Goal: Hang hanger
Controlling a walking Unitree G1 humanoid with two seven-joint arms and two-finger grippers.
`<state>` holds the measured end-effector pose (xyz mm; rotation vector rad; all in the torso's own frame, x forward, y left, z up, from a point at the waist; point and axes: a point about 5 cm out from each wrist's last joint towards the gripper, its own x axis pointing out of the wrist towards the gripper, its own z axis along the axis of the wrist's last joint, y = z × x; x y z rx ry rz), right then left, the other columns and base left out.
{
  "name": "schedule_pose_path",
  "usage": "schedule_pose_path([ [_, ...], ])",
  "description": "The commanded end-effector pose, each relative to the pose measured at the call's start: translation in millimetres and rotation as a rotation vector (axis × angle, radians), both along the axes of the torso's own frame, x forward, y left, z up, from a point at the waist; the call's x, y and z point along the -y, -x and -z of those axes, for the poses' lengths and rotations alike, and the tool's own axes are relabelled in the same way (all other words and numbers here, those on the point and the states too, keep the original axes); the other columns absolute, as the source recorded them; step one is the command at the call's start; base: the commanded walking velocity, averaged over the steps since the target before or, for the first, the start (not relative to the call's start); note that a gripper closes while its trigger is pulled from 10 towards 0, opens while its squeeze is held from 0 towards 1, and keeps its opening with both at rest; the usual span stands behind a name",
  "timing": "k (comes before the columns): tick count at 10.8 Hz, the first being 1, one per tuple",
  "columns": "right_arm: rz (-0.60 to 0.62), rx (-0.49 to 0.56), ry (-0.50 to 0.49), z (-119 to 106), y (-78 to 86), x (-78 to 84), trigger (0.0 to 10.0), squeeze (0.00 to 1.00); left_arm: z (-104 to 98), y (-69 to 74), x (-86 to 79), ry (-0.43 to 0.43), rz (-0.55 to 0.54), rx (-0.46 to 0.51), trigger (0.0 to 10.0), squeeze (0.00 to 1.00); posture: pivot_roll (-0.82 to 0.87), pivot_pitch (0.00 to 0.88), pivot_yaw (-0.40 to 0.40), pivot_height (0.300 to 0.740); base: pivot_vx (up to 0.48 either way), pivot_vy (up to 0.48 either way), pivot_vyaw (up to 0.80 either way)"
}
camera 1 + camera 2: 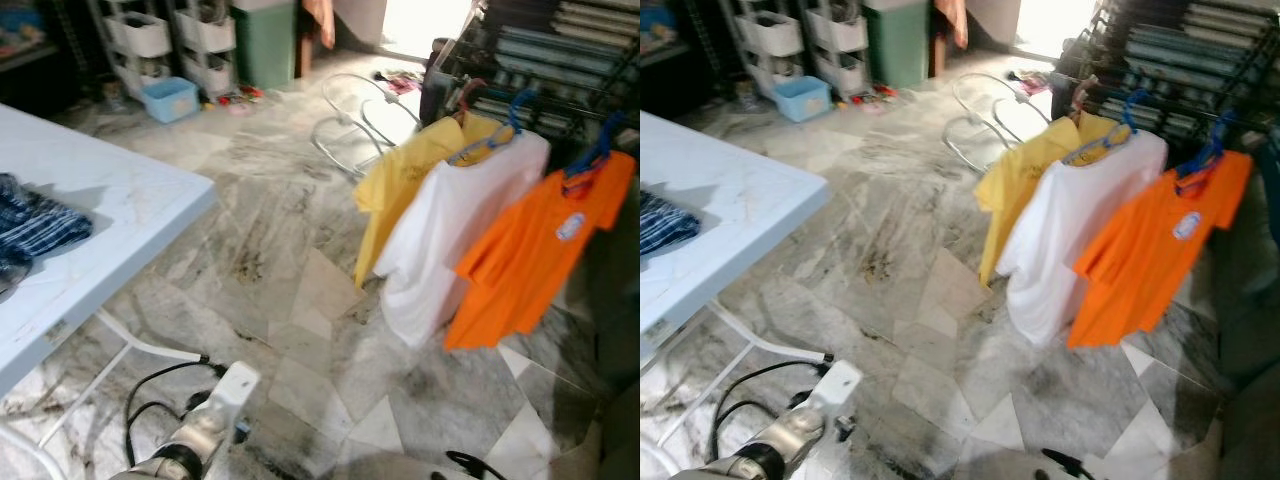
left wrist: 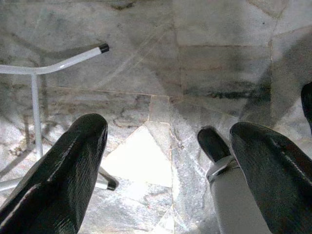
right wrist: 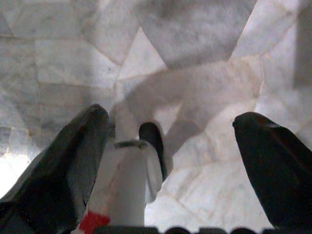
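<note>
hangers already carry three shirts on the dark metal drying rack (image 1: pixel 560 70): a yellow shirt (image 1: pixel 400 185), a white shirt (image 1: pixel 450 240) on a blue plastic hanger (image 1: pixel 500 130), and an orange shirt (image 1: pixel 535 255). the left pincer (image 2: pixel 161 161) and right pincer (image 3: pixel 170 146) hang spread and empty over the marble floor (image 1: pixel 270 250). the folded blue plaid garment (image 1: pixel 35 235) on the white counter (image 1: pixel 110 200) looks unhung, though it's blurred; walking risks snagging the counter's leg (image 2: pixel 53 66).
</note>
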<state>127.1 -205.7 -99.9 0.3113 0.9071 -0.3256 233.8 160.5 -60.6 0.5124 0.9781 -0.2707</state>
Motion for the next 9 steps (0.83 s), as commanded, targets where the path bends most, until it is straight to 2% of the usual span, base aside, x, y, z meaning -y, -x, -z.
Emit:
schedule_pose_path([
  [1, -0.015, 0.021, 0.008, -3.1, -9.9, -1.4, 10.0, 0.00, 2.2, 3.0, 7.5, 0.019, 0.023, -0.014, 10.0, 0.00, -0.05, 0.000, -0.058, 0.740, 0.000, 0.000, 0.00],
  [3, -0.026, 0.030, 0.012, -4.1, -12.4, -2.1, 10.0, 0.00, 2.4, 3.4, 6.9, 0.022, 0.021, -0.011, 10.0, 0.00, -0.04, 0.000, -0.060, 0.740, 0.000, 0.000, 0.00],
  [5, -0.037, 0.122, 0.018, -13.4, -32.3, -1.8, 10.0, 0.00, 0.1, -0.2, 5.8, 0.037, -0.005, 0.015, 10.0, 0.00, -0.05, 0.000, -0.051, 0.740, 0.000, 0.000, 0.00],
  [6, -0.070, 0.235, 0.055, -29.2, -59.3, 4.9, 10.0, 0.00, -9.8, -14.8, 11.2, 0.069, 0.019, 0.073, 10.0, 0.00, -0.05, 0.000, -0.044, 0.740, 0.000, 0.000, 0.00],
  [7, -0.085, 0.296, 0.077, -39.1, -73.9, 9.0, 10.0, 0.00, -16.4, -23.7, 15.0, 0.086, 0.038, 0.107, 10.0, 0.00, -0.05, 0.000, -0.044, 0.740, 0.000, 0.000, 0.00],
  [8, -0.107, 0.440, 0.100, -64.0, -104.9, 18.7, 10.0, 0.00, -36.2, -48.1, 23.0, 0.137, 0.039, 0.188, 10.0, 0.00, -0.05, 0.000, -0.043, 0.740, 0.000, 0.000, 0.00],
  [9, -0.125, 0.525, 0.109, -80.4, -122.1, 23.7, 10.0, 0.00, -54.2, -67.3, 28.2, 0.179, 0.036, 0.251, 10.0, 0.00, -0.05, 0.000, -0.043, 0.740, 0.000, 0.000, 0.00],
])
